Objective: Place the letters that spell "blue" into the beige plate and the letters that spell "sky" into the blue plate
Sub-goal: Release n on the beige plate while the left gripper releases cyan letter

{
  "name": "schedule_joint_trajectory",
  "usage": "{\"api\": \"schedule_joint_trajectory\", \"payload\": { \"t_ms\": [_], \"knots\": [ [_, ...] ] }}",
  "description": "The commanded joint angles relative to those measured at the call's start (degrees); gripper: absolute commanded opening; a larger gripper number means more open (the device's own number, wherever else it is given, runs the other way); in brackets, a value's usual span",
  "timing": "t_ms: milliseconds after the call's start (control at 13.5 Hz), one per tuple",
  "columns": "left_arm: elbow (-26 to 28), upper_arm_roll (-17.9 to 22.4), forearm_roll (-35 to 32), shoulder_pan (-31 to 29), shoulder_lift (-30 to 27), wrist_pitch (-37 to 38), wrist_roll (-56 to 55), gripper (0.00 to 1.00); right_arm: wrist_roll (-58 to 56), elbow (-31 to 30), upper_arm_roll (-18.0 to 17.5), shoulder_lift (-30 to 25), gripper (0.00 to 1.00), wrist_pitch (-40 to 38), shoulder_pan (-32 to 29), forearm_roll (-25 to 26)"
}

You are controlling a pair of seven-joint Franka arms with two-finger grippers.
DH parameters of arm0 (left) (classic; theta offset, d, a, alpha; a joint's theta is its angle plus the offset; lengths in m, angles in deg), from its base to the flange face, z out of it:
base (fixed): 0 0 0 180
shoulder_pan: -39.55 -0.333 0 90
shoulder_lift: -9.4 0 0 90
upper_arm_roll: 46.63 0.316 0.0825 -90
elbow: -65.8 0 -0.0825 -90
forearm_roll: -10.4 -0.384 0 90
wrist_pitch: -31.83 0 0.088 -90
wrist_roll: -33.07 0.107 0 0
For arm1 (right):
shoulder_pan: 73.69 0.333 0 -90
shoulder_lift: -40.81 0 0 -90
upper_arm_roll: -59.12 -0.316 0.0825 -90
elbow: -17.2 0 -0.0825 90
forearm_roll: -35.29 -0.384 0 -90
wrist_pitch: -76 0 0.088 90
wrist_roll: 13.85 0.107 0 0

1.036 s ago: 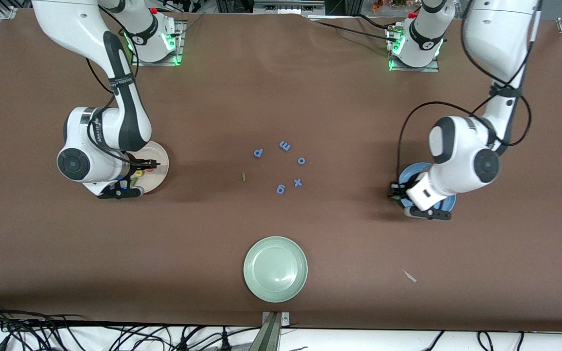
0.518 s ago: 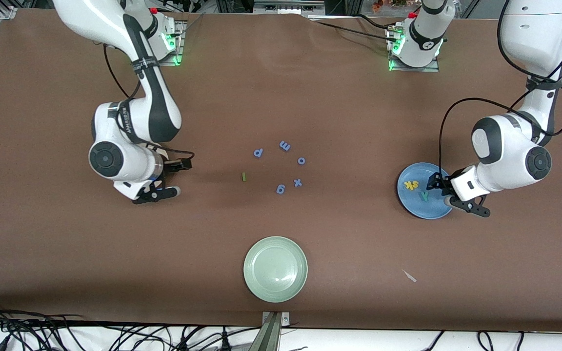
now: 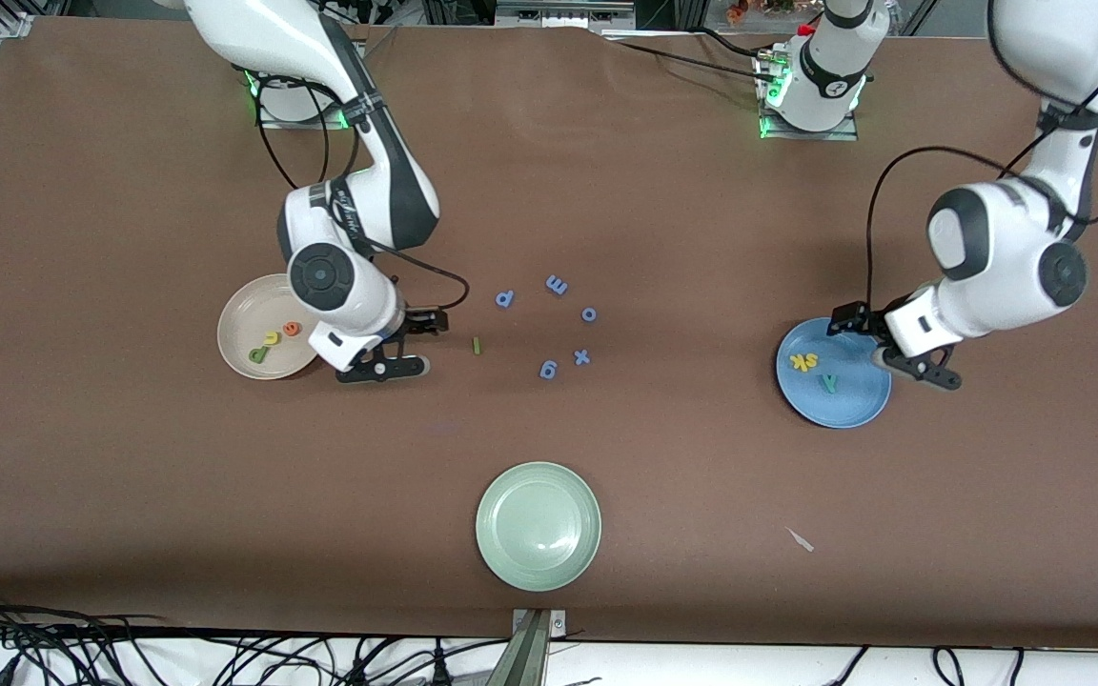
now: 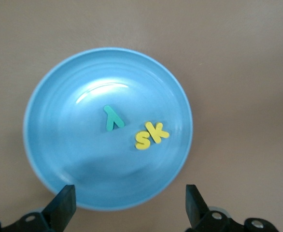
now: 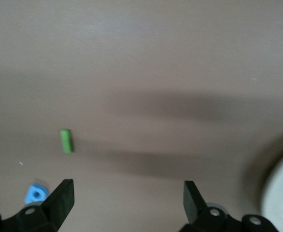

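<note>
The beige plate [image 3: 236, 329] holds the green b [image 3: 257, 354], yellow u [image 3: 271, 337] and orange e [image 3: 292, 329]. The thin dark-green l [image 3: 477, 345] [image 5: 66, 140] lies on the table between that plate and the blue letters. My right gripper [image 3: 413, 343] [image 5: 127, 203] hangs open and empty between the beige plate [image 5: 282, 193] and the l. The blue plate [image 3: 849, 408] [image 4: 59, 125] holds the yellow s [image 4: 143, 141], yellow k [image 4: 157, 132] and teal y [image 3: 829, 383] [image 4: 112, 119]. My left gripper [image 3: 887, 348] [image 4: 129, 208] is open and empty over that plate's rim.
Several blue letters [image 3: 549, 324] lie scattered mid-table; one [image 5: 36, 193] shows near the l. A pale green plate [image 3: 538, 526] sits near the table's front edge. A small pale scrap [image 3: 801, 539] lies nearer the left arm's end.
The left gripper opened, left the teal y in the blue plate and pulled off toward its rim. The right gripper left the beige plate and moved toward the l.
</note>
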Motion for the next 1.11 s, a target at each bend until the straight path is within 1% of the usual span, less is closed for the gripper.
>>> {"api": "schedule_joint_trajectory", "payload": {
  "t_ms": [0,74,148,222,296,370,444,518,592,666,814,888,962,1036],
  "knots": [
    [3.84,-0.32,-1.53,-1.28,-8.51,-0.15,1.03,1.0,1.98,0.52,0.5,3.01,1.0,5.13,3.32,-2.0],
    [3.75,-0.58,-1.7,-1.28,-10.61,0.21,0.69,1.0,1.98,0.52,0.5,3.97,1.0,6.89,4.46,-3.13],
    [3.75,-2.33,-2.92,-1.19,-13.16,1.77,0.25,1.0,1.98,0.52,0.5,4.77,1.0,8.48,5.52,-4.53],
    [3.75,-3.47,-6.85,-1.28,-16.05,4.14,-1.32,1.0,1.98,0.52,0.5,5.38,1.0,9.62,6.49,-4.89],
    [3.66,-4.36,-10.98,-1.36,-18.95,6.16,-6.12,1.0,1.98,0.44,0.5,6.35,1.0,10.42,7.28,-4.99],
    [2.7,-6.37,-14.76,-1.37,-21.42,10.01,-11.83,1.0,2.42,0.44,0.5,6.7,1.0,11.99,7.9,-5.07],
    [0.43,-7.87,-18.72,-1.37,-23.18,14.75,-16.32,1.0,3.29,0.35,0.5,6.88,0.99,12.62,8.25,-4.99],
    [-1.94,-8.49,-20.32,-1.37,-24.59,19.24,-17.93,1.0,3.3,0.26,0.5,6.97,0.98,12.71,8.25,-4.99],
    [-4.66,-8.5,-20.6,-1.37,-25.48,23.28,-17.95,1.0,3.3,0.26,0.5,6.97,0.95,12.97,8.25,-4.99],
    [-8.0,-8.5,-20.78,-1.37,-25.66,27.67,-18.12,1.0,3.3,0.35,0.5,7.41,0.96,13.41,8.08,-4.99],
    [-14.24,-8.58,-20.78,-1.45,-25.66,35.68,-18.39,1.0,3.3,0.44,0.5,7.94,0.95,14.55,8.17,-5.07],
    [-16.97,-8.5,-20.78,-1.37,-25.58,38.5,-19.0,1.0,3.3,0.44,0.5,8.29,0.92,14.64,8.08,-5.07],
    [-20.74,-8.58,-20.87,-1.37,-24.62,41.75,-19.96,1.0,3.3,0.44,0.5,8.81,0.92,14.82,8.17,-5.07],
    [-25.04,-8.76,-20.87,-1.28,-21.91,45.43,-20.84,1.0,3.3,0.44,0.42,9.25,0.88,15.86,8.25,-5.07]
  ]
}}
